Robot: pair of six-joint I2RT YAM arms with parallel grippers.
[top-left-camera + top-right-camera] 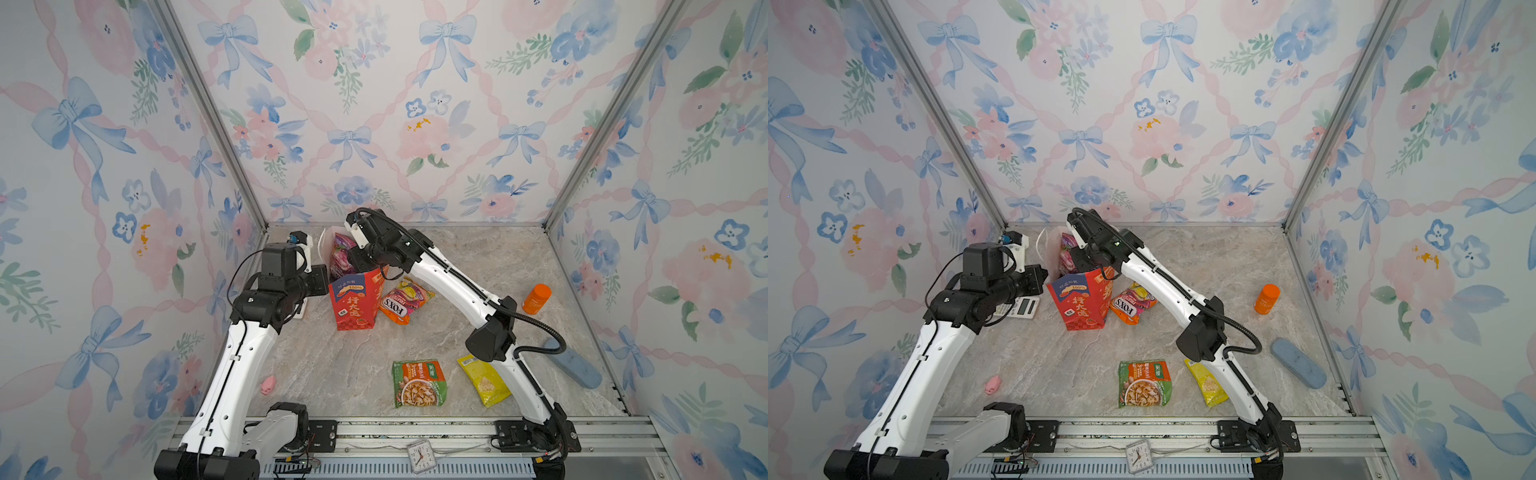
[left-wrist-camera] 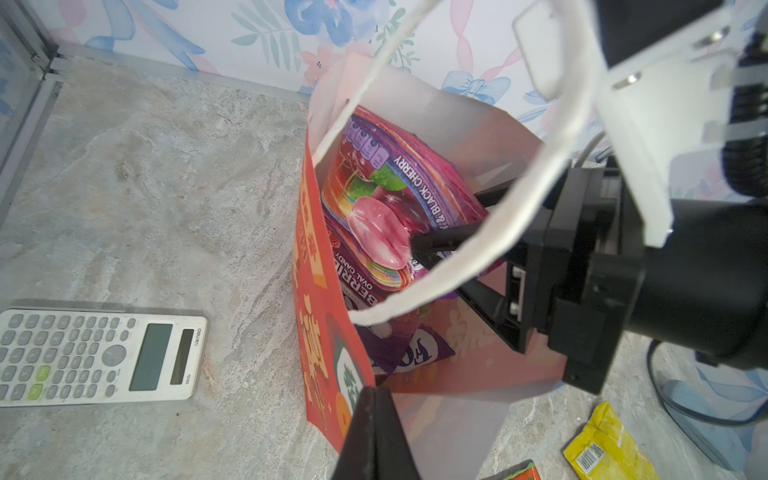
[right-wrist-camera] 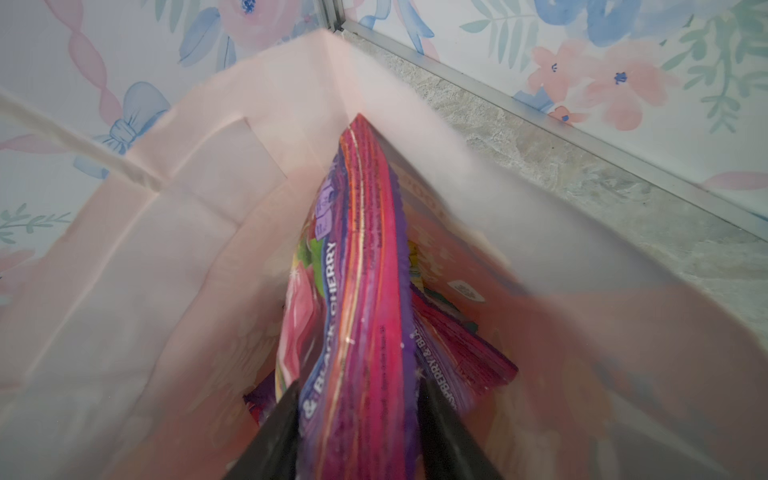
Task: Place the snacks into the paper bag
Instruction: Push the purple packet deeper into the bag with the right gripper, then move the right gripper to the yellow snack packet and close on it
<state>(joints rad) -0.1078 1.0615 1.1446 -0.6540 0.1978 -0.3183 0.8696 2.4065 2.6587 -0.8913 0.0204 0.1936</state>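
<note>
- In both top views the red paper bag (image 1: 356, 305) stands upright at the back of the gray stone table (image 1: 340, 374), a bit left of the middle, with its mouth open.
- The left gripper (image 1: 328, 282) meets the bag's rim from the left. The right gripper (image 1: 356, 264) dips into the mouth from the right, and its arm hides part of the mouth.
- An orange FOX'S packet (image 1: 405, 301) lies just beside the bag's right side. A green packet (image 1: 419, 383) and a yellow packet (image 1: 484, 380) lie near the front, well apart from the bag. The right arm crosses over the yellow one's edge.
- Around them are an orange bottle (image 1: 537, 298) and a blue case (image 1: 575, 365) on the right, a pink toy (image 1: 269, 384) on the left, a calculator (image 1: 1025, 307) half under the left arm, and a clock (image 1: 420, 456) on the front rail.
- In the left wrist view the left gripper's fingers (image 2: 374, 436) are squeezed together on the bag's near rim, pinching the paper.
- A white cord handle (image 2: 552, 166) loops in front of the right gripper, which is opening around a purple packet (image 2: 386, 199) inside the bag. Another purple FOX'S packet (image 2: 415, 349) lies lower down. The calculator lies flat beside the bag, not touching it.
- In the right wrist view the two black fingers (image 3: 274, 436) are opening on each side of the purple packet. It is shiny pink and purple, reads BLACK CHERRY, and stands on edge against a corner of the bag's white inside. More packets below it are blurry.
</note>
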